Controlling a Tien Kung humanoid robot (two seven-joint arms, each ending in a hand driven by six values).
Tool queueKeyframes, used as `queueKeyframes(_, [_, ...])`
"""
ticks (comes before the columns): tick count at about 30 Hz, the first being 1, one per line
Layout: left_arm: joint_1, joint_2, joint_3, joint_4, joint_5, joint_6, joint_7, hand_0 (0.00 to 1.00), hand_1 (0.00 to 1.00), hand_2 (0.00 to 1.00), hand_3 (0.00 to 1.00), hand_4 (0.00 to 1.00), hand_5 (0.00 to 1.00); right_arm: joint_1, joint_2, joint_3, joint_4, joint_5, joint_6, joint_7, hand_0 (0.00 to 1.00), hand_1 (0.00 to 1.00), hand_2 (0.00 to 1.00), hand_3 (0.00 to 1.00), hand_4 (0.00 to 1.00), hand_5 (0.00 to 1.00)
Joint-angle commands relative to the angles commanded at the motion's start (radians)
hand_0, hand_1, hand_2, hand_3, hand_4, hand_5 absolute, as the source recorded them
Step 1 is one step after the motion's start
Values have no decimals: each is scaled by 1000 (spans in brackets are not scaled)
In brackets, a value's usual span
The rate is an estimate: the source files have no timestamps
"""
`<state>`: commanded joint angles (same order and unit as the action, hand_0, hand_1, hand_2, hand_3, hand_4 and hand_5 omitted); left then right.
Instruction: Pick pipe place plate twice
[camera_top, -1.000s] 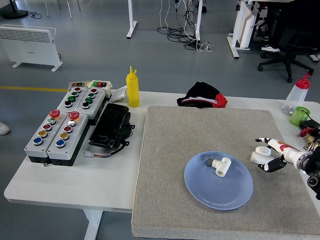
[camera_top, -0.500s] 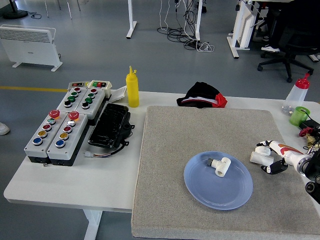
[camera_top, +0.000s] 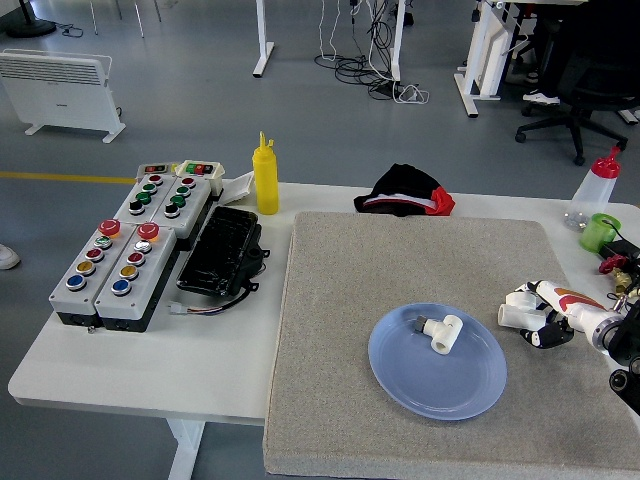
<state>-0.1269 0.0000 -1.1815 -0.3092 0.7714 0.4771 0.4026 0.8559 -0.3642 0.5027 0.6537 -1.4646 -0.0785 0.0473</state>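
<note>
A white pipe fitting (camera_top: 441, 331) lies inside the blue plate (camera_top: 400, 375) on the grey mat. A second white pipe fitting (camera_top: 518, 311) rests on the mat just right of the plate. My right hand (camera_top: 541, 318) comes in from the right edge, its white and black fingers (camera_top: 547, 334) closing around this fitting, which still rests on the mat. The left hand is out of view.
Several grey button boxes (camera_top: 118, 256) and a black case (camera_top: 219, 252) stand at the left. A yellow squeeze bottle (camera_top: 265, 176), a black and red cloth (camera_top: 405, 191), a clear bottle with red cap (camera_top: 594, 189) and a green cup (camera_top: 600, 231) line the far side.
My right hand has drawn in around the second fitting, thumb and fingers closing from a looser spread. The fitting and plate have not shifted.
</note>
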Motion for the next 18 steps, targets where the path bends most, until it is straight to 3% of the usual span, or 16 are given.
queueKeyframes(4, [0,0,1,0,-1,-1,0,579,566,565,538,442,998,-5,-12,25,22,0,-10,10,334,418,490,565,481,159])
queueKeyframes(10, [-3,0,3,0,-6,-1,-1,579,566,565,538,442,998,-37,-82,101,167,-45,-21,-3,330,416,488,564,473,162])
queueKeyframes(12, [-3,0,3,0,-6,-1,-1,579,566,565,538,442,998,-40,-87,106,197,-48,-21,-5,330,416,488,564,473,162])
queueKeyframes(13, [-2,0,1,1,-5,-1,-1,579,566,565,538,442,998,-62,-123,125,243,-54,-12,-36,330,416,488,564,473,162])
queueKeyframes(18, [0,0,-3,1,0,-2,1,579,565,564,539,442,998,-95,-208,114,450,-30,51,-126,388,448,500,570,479,174])
